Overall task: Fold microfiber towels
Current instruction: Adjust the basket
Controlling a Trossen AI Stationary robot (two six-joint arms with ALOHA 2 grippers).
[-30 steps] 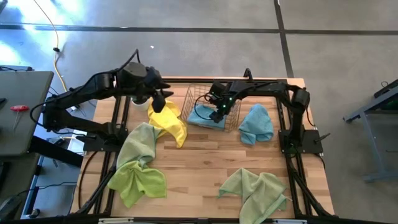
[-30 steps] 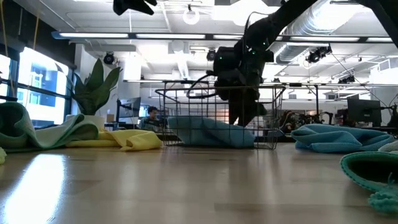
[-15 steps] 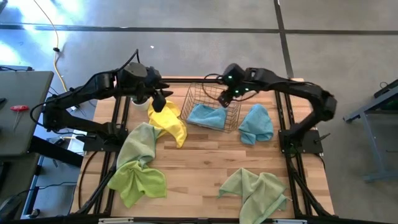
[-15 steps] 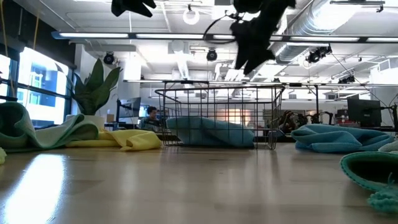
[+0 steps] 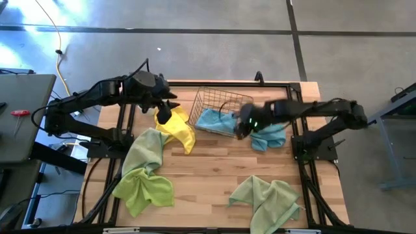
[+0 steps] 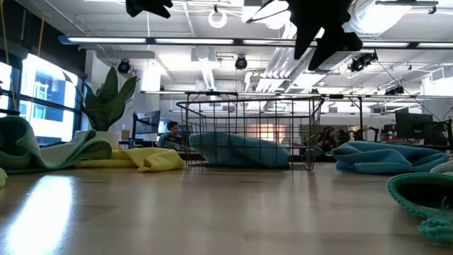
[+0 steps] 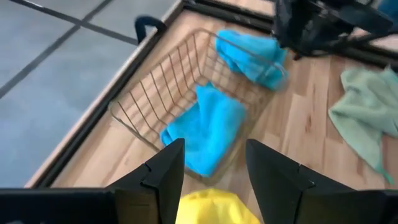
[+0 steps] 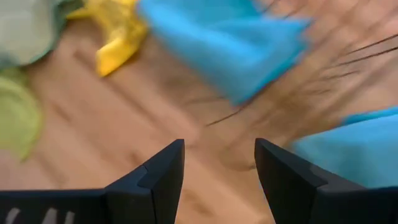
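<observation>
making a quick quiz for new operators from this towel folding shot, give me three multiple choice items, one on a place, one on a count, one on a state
1. Where does the folded blue towel lie?
A. inside the wire basket
B. on the floor
C. on top of the yellow towel

2. How many blue towels show on the table?
A. one
B. two
C. four

3. How does the right pincer stand?
A. shut on a green towel
B. open and holding nothing
C. shut on the basket rim

Answers:
1. A, since the high view and left wrist view show it within the basket's wires.
2. B, one in the basket and the loose blue towel beside it.
3. B, since the right wrist view shows its fingers apart with nothing between them, above the table by the basket.
</observation>
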